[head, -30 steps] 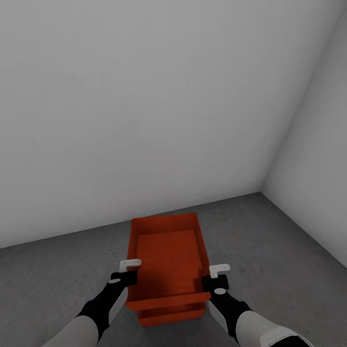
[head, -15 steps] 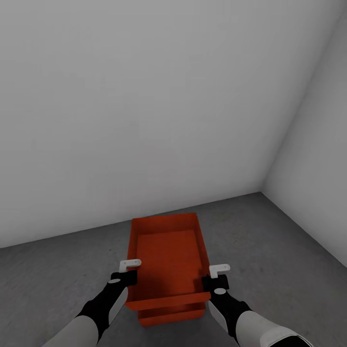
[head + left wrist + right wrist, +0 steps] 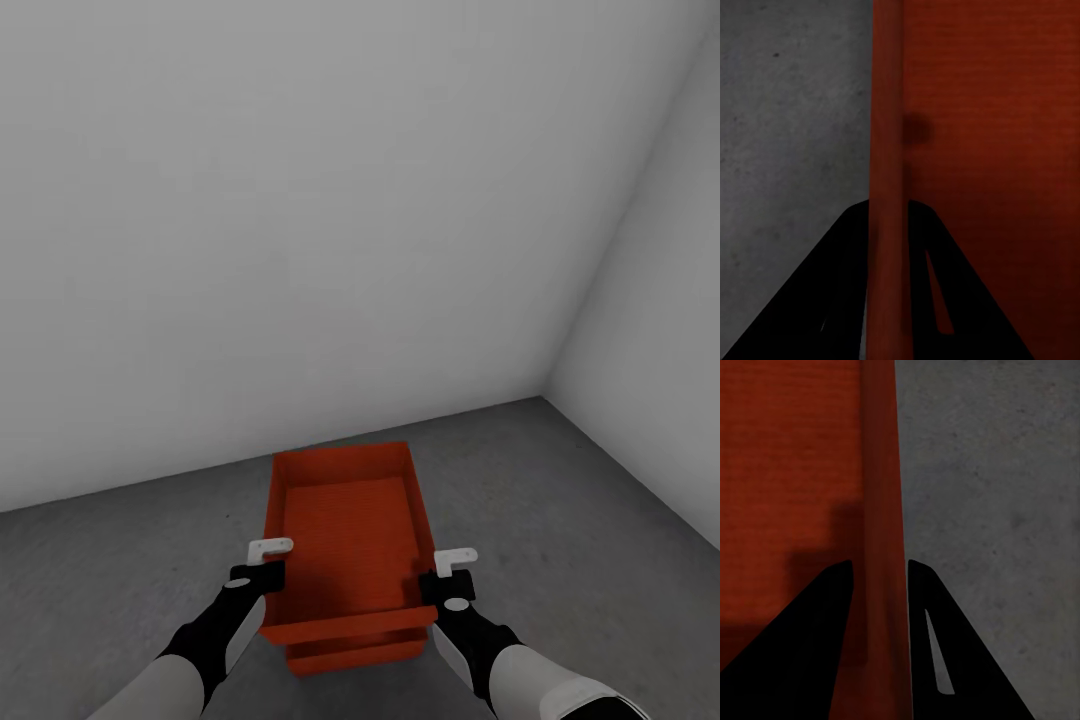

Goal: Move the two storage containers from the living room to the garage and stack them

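stacking looks like the step in hand: the upper bin (image 3: 345,540) sits over the lower bin (image 3: 355,656) on the concrete floor (image 3: 130,570), near the white wall (image 3: 300,250). left gripper (image 3: 262,562) and right gripper (image 3: 446,572) each pinch a side wall. next, probably: open both grippers and draw them clear.

White forearms (image 3: 545,690) — black wrists, white fingertips (image 3: 270,548)
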Robot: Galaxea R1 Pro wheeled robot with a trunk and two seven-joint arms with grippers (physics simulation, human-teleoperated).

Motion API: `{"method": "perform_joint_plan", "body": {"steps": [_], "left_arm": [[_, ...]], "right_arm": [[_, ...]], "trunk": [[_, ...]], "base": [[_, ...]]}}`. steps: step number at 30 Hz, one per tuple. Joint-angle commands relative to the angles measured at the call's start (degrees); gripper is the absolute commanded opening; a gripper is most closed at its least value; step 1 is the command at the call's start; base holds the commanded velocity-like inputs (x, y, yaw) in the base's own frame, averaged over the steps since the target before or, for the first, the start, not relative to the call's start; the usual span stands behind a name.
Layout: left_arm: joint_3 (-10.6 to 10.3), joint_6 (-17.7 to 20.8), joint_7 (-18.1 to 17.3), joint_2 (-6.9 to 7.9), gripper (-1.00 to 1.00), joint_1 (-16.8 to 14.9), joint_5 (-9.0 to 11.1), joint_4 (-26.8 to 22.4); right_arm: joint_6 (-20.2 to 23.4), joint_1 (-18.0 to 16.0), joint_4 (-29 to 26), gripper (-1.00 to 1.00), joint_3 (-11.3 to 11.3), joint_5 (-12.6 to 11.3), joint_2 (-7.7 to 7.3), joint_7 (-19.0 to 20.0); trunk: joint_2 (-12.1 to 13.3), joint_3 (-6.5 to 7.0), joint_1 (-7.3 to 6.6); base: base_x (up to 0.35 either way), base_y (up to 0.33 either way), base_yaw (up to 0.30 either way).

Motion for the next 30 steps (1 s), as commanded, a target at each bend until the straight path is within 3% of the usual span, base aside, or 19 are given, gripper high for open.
{"method": "perform_joint_plan", "body": {"steps": [1, 7, 30], "left_arm": [[0.7, 0.4, 3.6, -1.69, -1.00, 0.0, 2.5, -0.6], [0.7, 0.5, 3.6, -1.71, -1.00, -0.1, 2.5, -0.7], [0.7, 0.5, 3.6, -1.82, -1.00, 0.0, 2.5, -0.6]], "right_arm": [[-0.5, 0.0, 0.2, -1.00, -1.3, -0.9, 1.92, 0.1], [-0.5, 0.0, 0.2, -1.00, -1.3, -0.9, 1.92, 0.1], [-0.6, 0.0, 0.2, -1.00, -1.3, -0.8, 1.92, 0.1]], "trunk": [[0.0, -0.04, 0.00], [0.0, -0.04, 0.00], [-9.2, -4.17, 5.05]], "base": [[0.000, 0.000, 0.000], [0.000, 0.000, 0.000], [0.000, 0.000, 0.000]]}}
